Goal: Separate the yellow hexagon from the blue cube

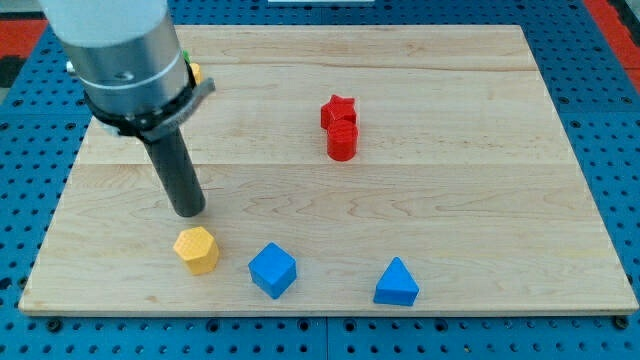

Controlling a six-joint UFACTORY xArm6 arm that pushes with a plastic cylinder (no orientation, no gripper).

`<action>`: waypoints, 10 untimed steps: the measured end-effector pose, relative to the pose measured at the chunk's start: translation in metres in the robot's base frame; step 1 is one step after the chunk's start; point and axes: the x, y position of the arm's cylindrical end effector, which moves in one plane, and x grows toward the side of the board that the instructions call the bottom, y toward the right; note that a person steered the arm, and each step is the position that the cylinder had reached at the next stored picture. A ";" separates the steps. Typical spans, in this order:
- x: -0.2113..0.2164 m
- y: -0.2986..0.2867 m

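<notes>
Camera view: no jaws, only my tip (pixel 190 211) just above yellow hexagon (pixel 197 250); blue cube (pixel 272 270) still near, apparently unseparated.

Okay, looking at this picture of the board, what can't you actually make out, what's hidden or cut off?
- A small yellow thing at the view's upper left: mostly hidden behind the arm's grey body, shape unreadable.
- Red star and red cylinder: touching or just overlapping, cannot tell.
- The arm above its body: cut off by the view's top edge.
- My tip sits just above the yellow hexagon; contact cannot be confirmed.
</notes>
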 end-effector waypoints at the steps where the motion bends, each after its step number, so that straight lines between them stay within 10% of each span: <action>1: 0.017 -0.037; 3: 0.117 0.021; 6: -0.022 -0.028; 7: 0.035 -0.023; 10: -0.112 -0.064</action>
